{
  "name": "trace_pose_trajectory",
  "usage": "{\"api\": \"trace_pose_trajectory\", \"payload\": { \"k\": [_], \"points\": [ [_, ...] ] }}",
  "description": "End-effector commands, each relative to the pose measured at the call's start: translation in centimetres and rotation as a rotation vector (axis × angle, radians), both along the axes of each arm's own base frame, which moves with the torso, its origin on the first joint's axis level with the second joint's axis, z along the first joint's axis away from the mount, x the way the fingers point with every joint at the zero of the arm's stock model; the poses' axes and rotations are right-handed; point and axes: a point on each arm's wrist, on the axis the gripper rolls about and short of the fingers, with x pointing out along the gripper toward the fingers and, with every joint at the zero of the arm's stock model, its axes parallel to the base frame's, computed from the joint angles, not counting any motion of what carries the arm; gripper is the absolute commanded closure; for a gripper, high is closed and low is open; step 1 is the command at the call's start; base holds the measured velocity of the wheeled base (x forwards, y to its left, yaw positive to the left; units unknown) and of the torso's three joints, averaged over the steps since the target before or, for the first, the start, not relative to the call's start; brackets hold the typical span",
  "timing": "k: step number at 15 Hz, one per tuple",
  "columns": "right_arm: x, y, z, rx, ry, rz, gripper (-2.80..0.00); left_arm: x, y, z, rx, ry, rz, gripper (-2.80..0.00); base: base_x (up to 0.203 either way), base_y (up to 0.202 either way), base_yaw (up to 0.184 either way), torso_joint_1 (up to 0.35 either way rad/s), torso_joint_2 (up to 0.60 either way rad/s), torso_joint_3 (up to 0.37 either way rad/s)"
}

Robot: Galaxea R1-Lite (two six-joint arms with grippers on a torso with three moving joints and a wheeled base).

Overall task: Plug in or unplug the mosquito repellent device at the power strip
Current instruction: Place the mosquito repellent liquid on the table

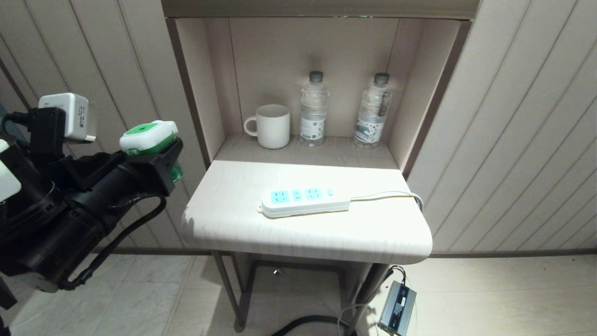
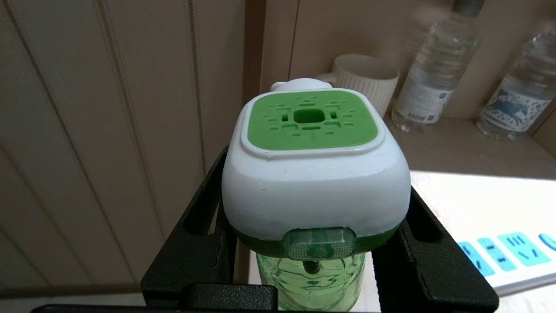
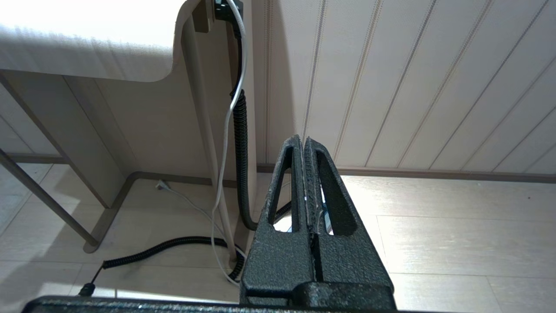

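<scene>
At left of the head view, the left gripper was clamped on the small green-bottled, white-headed mosquito repellent device, likely light, rigid, slippery plastic best held at the neck, well apart from the white power strip; right gripper pressed together.

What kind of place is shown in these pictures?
Probably a hotel room or bedroom corner: a wall niche holds a white mug and two water bottles, above a small side table bearing a power strip, amid panelled walls.
</scene>
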Motion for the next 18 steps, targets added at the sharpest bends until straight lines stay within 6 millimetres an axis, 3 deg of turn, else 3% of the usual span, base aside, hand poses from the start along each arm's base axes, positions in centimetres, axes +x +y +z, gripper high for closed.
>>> {"api": "trace_pose_trajectory", "payload": {
  "k": [1, 5, 8, 12, 18],
  "points": [
    [0.0, 0.0, 0.0, 0.000, 0.000, 0.000, 0.00, 1.6, -2.1, -2.2, 0.043, 0.070, -0.023, 0.00, 0.000, 0.000, 0.000, 0.000, 0.00, 0.000],
    [0.0, 0.0, 0.0, 0.000, 0.001, 0.000, 0.00, 3.1, -7.8, -5.2, 0.072, 0.112, -0.063, 0.00, 0.000, 0.000, 0.000, 0.000, 0.00, 0.000],
    [0.0, 0.0, 0.0, 0.000, 0.002, 0.000, 0.00, 4.8, -10.3, -6.3, 0.075, 0.113, -0.066, 0.00, 0.000, 0.000, 0.000, 0.000, 0.00, 0.000],
    [0.0, 0.0, 0.0, 0.000, 0.000, 0.000, 0.00, 5.8, -11.1, -7.7, 0.074, 0.126, -0.061, 0.00, 0.000, 0.000, 0.000, 0.000, 0.00, 0.000],
    [0.0, 0.0, 0.0, 0.000, 0.000, 0.000, 0.00, 7.9, -9.8, -6.7, 0.055, 0.065, 0.009, 0.00, 0.000, 0.000, 0.000, 0.000, 0.00, 0.000]
  ]
}}
